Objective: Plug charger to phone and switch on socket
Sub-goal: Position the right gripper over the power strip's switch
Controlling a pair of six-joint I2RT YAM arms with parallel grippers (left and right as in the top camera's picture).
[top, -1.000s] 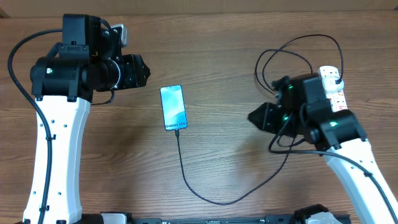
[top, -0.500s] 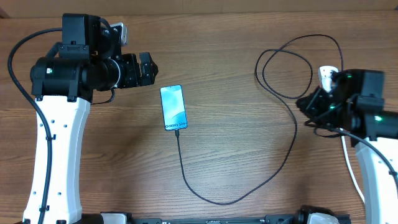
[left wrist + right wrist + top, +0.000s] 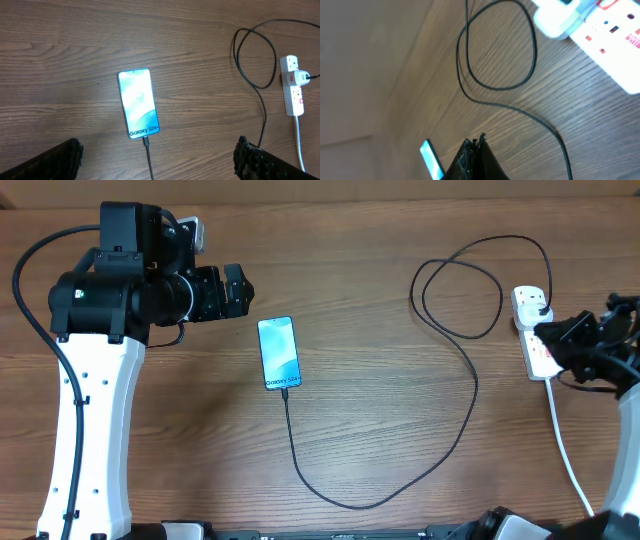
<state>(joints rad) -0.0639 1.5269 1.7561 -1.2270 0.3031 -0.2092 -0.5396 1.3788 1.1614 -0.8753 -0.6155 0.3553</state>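
Note:
The phone point(image 3: 279, 353) lies flat mid-table with its blue screen lit; it also shows in the left wrist view point(image 3: 138, 103). The thin black charger cable point(image 3: 350, 504) is plugged into its bottom edge. The cable curves right, makes a loop point(image 3: 460, 290) and ends at a white plug point(image 3: 536, 301) seated in the white power strip point(image 3: 530, 320). My left gripper point(image 3: 240, 288) hovers up-left of the phone, open and empty, with its fingers point(image 3: 57, 159) wide apart. My right gripper point(image 3: 546, 337) is shut and empty at the strip's near half, fingertips point(image 3: 476, 141) pressed together.
The strip's white cord point(image 3: 568, 450) runs down the right side toward the front edge. The cable's long bend point(image 3: 470, 395) lies between the phone and the strip. The right wrist view shows the strip point(image 3: 615, 45), the plug point(image 3: 557, 20) and the cable loop point(image 3: 497, 50).
My right arm has swung from the table's middle right out to the power strip at the right edge. My left gripper has opened wider. Phone and cable have stayed put.

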